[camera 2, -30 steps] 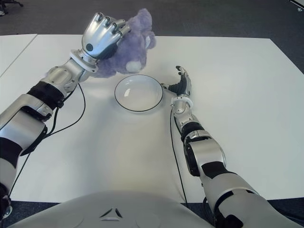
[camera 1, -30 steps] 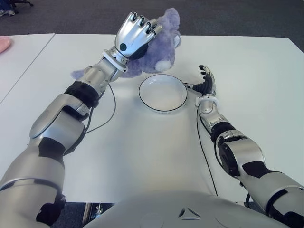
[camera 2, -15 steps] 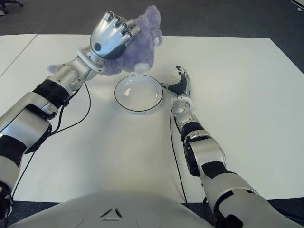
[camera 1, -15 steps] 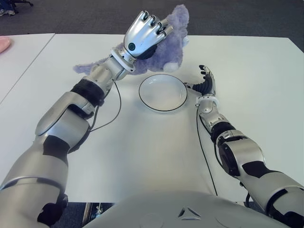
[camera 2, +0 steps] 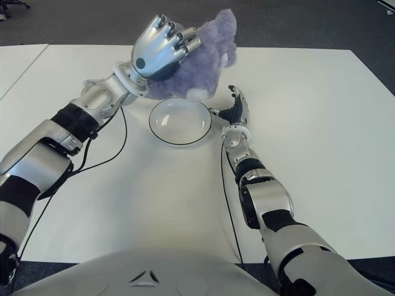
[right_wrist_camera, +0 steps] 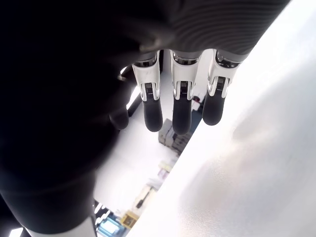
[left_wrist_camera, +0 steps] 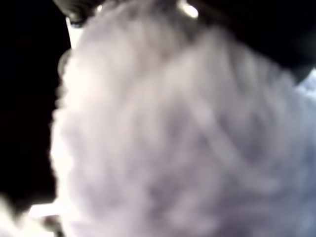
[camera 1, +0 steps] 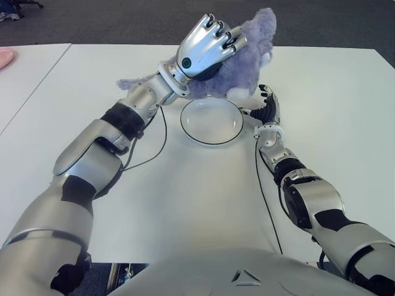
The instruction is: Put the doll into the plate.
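My left hand [camera 1: 207, 44] is shut on a fluffy purple doll [camera 1: 247, 58], held in the air over the far rim of the white plate [camera 1: 212, 121]. The doll's fur [left_wrist_camera: 187, 133] fills the left wrist view. The plate has a dark rim and nothing in it; it sits mid-table. My right hand [camera 1: 268, 106] shows just right of the plate, palm toward it, its fingers [right_wrist_camera: 180, 101] relaxed and holding nothing.
The white table [camera 1: 185, 197] stretches wide around the plate, with a seam to a second table [camera 1: 24, 80] on the left. A pink object [camera 1: 5, 57] peeks in at the far left edge. Black cables [camera 1: 148, 148] trail from both arms.
My left hand has carried the doll to the right, from left of the plate to above the plate's far rim. The right hand has not moved.
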Controlling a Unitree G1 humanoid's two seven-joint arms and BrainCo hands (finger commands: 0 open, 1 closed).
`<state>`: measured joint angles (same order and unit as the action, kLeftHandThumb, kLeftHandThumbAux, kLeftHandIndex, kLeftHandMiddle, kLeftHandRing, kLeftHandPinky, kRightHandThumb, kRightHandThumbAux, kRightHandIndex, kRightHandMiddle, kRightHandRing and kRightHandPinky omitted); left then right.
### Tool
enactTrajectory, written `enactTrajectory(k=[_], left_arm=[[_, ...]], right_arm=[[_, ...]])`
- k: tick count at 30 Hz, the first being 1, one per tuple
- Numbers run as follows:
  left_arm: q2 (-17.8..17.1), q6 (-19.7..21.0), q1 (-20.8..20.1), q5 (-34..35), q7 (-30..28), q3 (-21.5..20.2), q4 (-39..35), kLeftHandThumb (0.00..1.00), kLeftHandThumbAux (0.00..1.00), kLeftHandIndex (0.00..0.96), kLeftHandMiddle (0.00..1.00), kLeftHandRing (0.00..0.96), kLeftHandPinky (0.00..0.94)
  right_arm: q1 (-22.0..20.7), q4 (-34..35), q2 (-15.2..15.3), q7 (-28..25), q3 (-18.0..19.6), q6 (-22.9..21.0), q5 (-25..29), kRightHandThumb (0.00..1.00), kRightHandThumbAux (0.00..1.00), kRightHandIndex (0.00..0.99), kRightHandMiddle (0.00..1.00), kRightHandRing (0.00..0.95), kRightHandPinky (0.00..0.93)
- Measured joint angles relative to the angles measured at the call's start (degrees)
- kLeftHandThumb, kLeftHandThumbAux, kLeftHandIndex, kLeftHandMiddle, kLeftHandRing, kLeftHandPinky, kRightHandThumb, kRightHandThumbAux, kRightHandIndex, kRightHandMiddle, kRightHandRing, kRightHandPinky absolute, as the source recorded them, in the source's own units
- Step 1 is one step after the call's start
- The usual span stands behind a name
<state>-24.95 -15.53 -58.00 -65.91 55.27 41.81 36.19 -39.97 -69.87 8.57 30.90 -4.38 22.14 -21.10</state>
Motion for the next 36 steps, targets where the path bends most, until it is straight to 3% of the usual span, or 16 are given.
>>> enactTrajectory(k=[10, 24, 31, 36], left_arm=[[2.00, -1.76, 1.40, 0.01, -0.02, 0.60, -0.50, 0.851, 0.669, 0.400, 0.548, 0.835, 0.849], [2.97, -4.53, 6.33, 0.02, -1.49, 2.08, -2.55, 0.849, 0.669, 0.400, 0.543, 0.826, 0.853], [2.76, -4.08, 8.47, -0.06, -2.52, 2.00, -5.81, 0.849, 0.668, 0.403, 0.542, 0.812, 0.856], [2.57, -0.89, 10.75, -1.04, -3.27, 1.62, -8.85, 0.841, 0.665, 0.419, 0.565, 0.780, 0.810]], right_arm=[[0.00, 0.00, 0.00, 0.08, -0.06, 0.00, -0.04, 0.000, 0.881, 0.164, 0.175, 0.172, 0.184], [0.01, 0.00, -0.05, 1.73, -0.61, 0.00, -0.27, 0.000, 0.905, 0.177, 0.205, 0.195, 0.198], [0.01, 0.00, -0.08, 2.66, -1.35, 0.00, -0.30, 0.000, 0.921, 0.178, 0.217, 0.209, 0.218], [0.02, 0.00, -0.10, 3.19, -1.73, 0.00, -0.31, 0.000, 0.936, 0.187, 0.287, 0.296, 0.319]])
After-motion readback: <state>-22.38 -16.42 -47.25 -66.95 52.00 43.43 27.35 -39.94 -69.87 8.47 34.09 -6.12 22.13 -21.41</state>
